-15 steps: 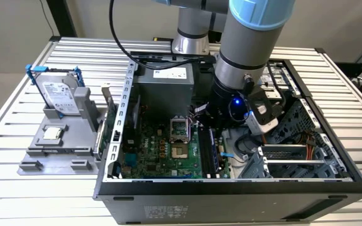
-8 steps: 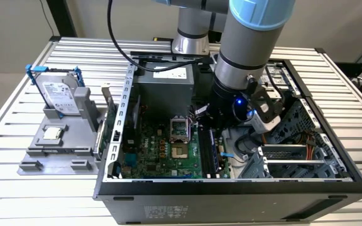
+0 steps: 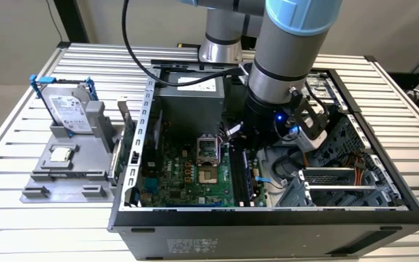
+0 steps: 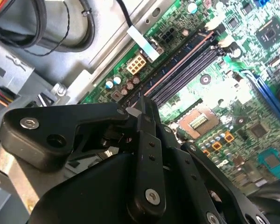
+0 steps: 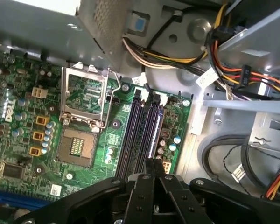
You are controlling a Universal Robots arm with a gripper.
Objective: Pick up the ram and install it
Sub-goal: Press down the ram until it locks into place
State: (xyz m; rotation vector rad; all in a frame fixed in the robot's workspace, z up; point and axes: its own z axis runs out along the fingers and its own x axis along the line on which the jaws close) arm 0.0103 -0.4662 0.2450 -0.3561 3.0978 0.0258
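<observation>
Exterior view, surface: slatted metal tabletop (image 3: 20, 229) w/ an open PC case (image 3: 268, 224) lying in the middle; pale wall and floor behind.
Exterior view, far-left of tabletop: grey fixture (image 3: 71, 169) holding a silver hard drive (image 3: 70, 112) in a blue frame, upright; small square chip (image 3: 60, 154) on the fixture below it.
Exterior view, arm: arm (image 3: 286, 60) reaches down into the case; gripper (image 3: 240, 143) low over the motherboard (image 3: 187, 174), by the memory slots.
Exterior view, ram: ram (image 3: 243, 177) is a dark stick running along the slot area at the board's edge, on the exterior view's right; seated or not, can't tell.
Second wrist view: black jaws close together, pinched on a thin dark edge, prob. the ram; slots (image 4: 186, 65) run just beyond.
First wrist view: jaws narrow, right over the slots (image 5: 142, 130); CPU socket (image 5: 79, 140) beside them, cable bundle (image 5: 177, 51) past the board edge.
</observation>
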